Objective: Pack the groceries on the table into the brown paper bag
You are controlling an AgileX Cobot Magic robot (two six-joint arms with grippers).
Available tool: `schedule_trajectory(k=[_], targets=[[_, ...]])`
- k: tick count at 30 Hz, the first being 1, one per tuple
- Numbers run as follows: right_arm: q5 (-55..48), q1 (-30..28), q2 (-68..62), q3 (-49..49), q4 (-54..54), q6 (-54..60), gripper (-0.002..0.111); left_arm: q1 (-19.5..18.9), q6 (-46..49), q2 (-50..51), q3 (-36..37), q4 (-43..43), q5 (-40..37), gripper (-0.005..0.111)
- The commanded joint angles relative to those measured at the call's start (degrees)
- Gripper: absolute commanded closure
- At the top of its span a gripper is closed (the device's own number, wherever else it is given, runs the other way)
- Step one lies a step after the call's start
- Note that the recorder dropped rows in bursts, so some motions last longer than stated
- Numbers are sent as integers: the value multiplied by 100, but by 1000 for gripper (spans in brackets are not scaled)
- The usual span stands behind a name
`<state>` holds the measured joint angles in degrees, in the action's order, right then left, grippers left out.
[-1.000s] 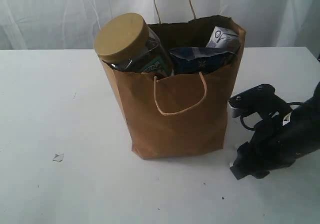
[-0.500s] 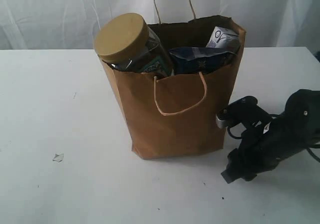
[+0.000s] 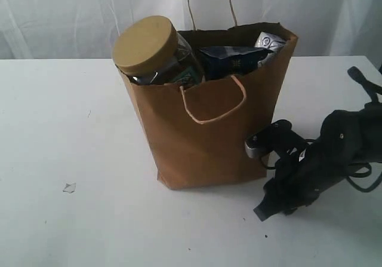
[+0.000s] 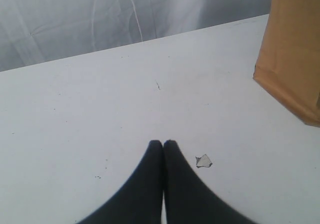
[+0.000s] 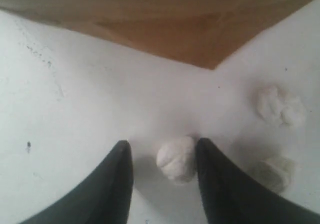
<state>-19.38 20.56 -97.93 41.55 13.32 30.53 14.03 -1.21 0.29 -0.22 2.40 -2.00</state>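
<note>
Exterior view: the brown paper bag (image 3: 209,135) stands upright on the white worktop (image 3: 71,129), a tan-lidded jar (image 3: 149,49) and a blue packet (image 3: 230,59) poking from its top. Left wrist view: the left jaws are closed, empty. Right wrist view: the right jaws are open, straddling a white lump (image 5: 176,159) near the bag's base.

Loose bits lying about
White lump (image 5: 176,159) between right gripper (image 5: 162,143) fingertips, two more beside; pale scrap (image 4: 203,160) just beside left gripper (image 4: 163,143).
</note>
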Motion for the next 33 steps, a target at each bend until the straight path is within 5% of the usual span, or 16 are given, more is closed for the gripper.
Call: schedule_trajectory(k=[1, 8, 33], targets=[[-178, 3, -57, 8, 7, 64, 85, -17, -2, -29, 22, -75, 34, 107], [-286, 3, 27, -80, 7, -124, 106, -17, -2, -29, 22, -75, 34, 107], [-751, 3, 3071, -255, 212, -527, 107, -17, -2, -29, 22, -75, 34, 107]])
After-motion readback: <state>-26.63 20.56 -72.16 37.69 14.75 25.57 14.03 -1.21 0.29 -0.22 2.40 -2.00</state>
